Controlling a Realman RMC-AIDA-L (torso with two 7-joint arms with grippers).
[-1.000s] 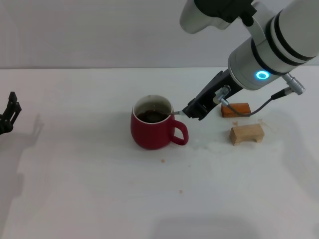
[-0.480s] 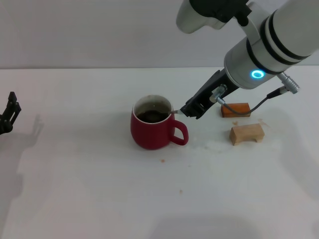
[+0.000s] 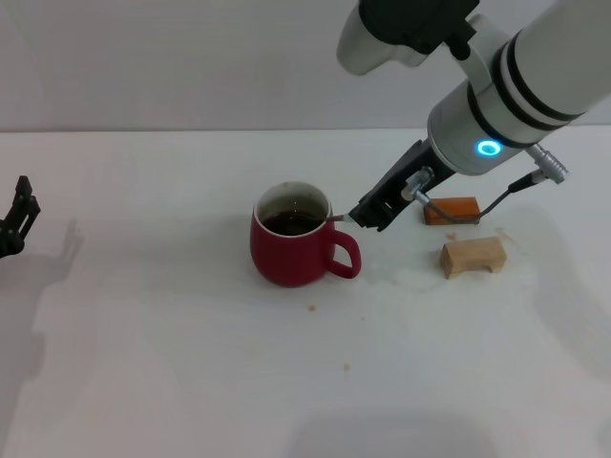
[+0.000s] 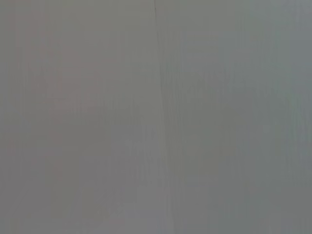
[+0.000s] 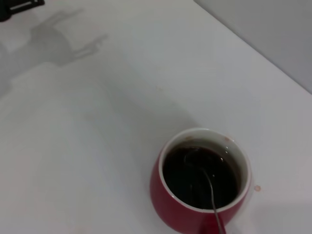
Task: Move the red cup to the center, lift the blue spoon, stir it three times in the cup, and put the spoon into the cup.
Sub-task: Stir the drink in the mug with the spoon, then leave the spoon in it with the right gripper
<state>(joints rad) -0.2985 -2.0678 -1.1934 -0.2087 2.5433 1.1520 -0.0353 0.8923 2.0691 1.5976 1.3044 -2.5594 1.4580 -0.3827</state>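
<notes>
Just beside the cup's rim, on its handle side, we see the right gripper (image 3: pixel 367 214), a dark pincer at the end of a white arm that slants down from the upper right of the head view. Its jaws are closed on the blue spoon (image 3: pixel 340 218); only a short grey stretch of the spoon shows between the pincer tip and the rim, and the pale handle is hidden inside the jaws. In the right wrist view the spoon's thin metal neck (image 5: pixel 212 195) crosses the rim and its bowl sits sunk in dark liquid.

Directly to the pincer's left stands the red cup (image 3: pixel 291 248), upright on the white table (image 3: pixel 172 363), its loop handle turned toward the pincer and slightly forward. The white inside of the cup shows above the dark liquid.

To the pincer's right, partly behind the arm's cable, lies an orange-brown block (image 3: pixel 451 210). A tan wooden block (image 3: pixel 473 256) sits just in front of that one, apart from it. A few small crumbs dot the table in front of the cup.

Far to the pincer's left, at the table's edge, the left gripper (image 3: pixel 17 227) is parked; its fingers stand open. The left wrist view shows only a plain grey surface.
</notes>
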